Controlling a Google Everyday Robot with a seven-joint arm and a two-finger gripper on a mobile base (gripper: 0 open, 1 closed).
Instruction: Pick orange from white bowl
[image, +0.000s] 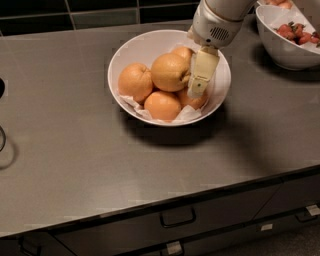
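The white bowl (150, 42) stands on the grey counter, lined with crumpled white paper and holding several round fruits. The orange (170, 71), the largest and palest, lies on top of the pile in the middle. Smaller, deeper-orange fruits lie to its left (135, 81), in front (162, 105) and behind (184, 52). My gripper (196, 90) reaches down from the upper right into the bowl. It sits right against the right side of the orange, over another fruit at the bowl's right wall.
A second white bowl (285, 57) with red strawberries stands at the back right, close behind my arm. A tiled wall runs along the back. The counter's front edge has drawers with a dark handle (177, 218) below.
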